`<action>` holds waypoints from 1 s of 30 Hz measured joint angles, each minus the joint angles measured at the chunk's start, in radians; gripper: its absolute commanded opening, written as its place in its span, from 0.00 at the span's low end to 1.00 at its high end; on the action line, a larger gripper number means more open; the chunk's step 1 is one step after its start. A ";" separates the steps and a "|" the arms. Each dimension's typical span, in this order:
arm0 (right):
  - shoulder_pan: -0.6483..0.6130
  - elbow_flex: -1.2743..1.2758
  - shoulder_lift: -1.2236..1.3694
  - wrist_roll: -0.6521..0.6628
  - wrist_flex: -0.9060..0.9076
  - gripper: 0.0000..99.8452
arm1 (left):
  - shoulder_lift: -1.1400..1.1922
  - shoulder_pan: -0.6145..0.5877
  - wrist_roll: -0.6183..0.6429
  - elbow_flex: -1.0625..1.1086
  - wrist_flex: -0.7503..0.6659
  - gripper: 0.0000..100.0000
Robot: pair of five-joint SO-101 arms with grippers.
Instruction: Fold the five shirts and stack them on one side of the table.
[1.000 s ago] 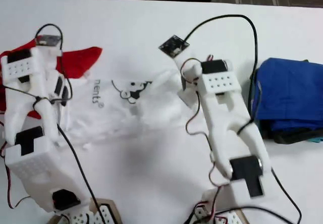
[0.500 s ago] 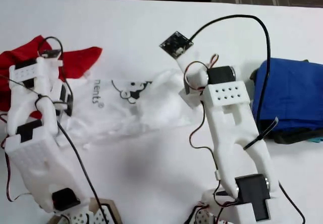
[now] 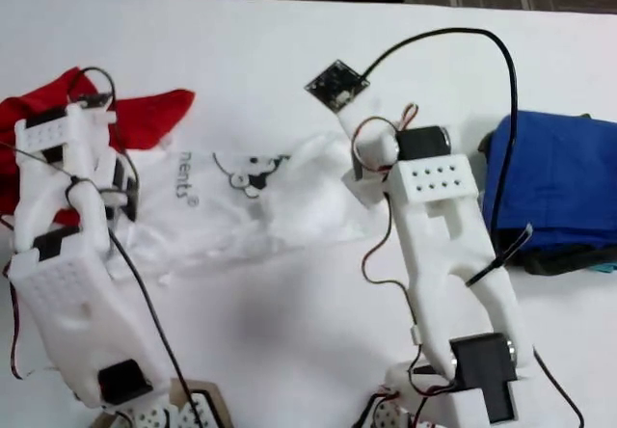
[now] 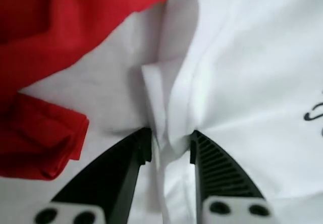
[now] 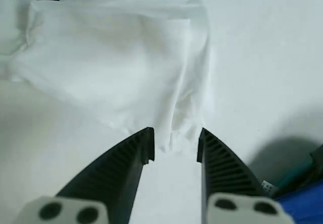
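The white tabletop (image 3: 289, 42) runs across the whole high view. In the middle of it lies the white shirt (image 3: 241, 206), printed side up, rumpled and stretched out between the two arms. It is already partly folded, into a long strip.

At the right edge of the frame sits a pile of blue cloth (image 3: 559, 197), which looks like folded shirts already stacked. How many are in it I can't tell. At upper left a red shirt (image 3: 145, 115) lies bunched, partly under the left arm and just touching the white one.

The left pincer (image 4: 170, 143) is down at the white shirt's end nearest the red one. Its jaws are narrowly parted, with a raised ridge of cloth standing between them. They don't look clamped. The right pincer (image 5: 175, 142) is parted about as far, straddling the hem at the opposite end, with bare tabletop under the tips.

The shirt looks light, limp and thin. It should sag and slide on that smooth top, so I'd take it by a doubled edge or hem at both ends, not by a single layer.
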 measured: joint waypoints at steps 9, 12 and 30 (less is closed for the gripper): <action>0.000 0.000 0.000 0.000 0.000 0.15 | 0.002 0.006 0.006 -0.009 0.015 0.03; 0.000 0.000 0.000 0.000 0.000 0.15 | 0.003 0.015 0.008 -0.021 0.020 0.03; 0.226 0.212 -0.321 0.000 0.020 0.15 | -0.115 0.221 0.037 -0.419 0.327 0.03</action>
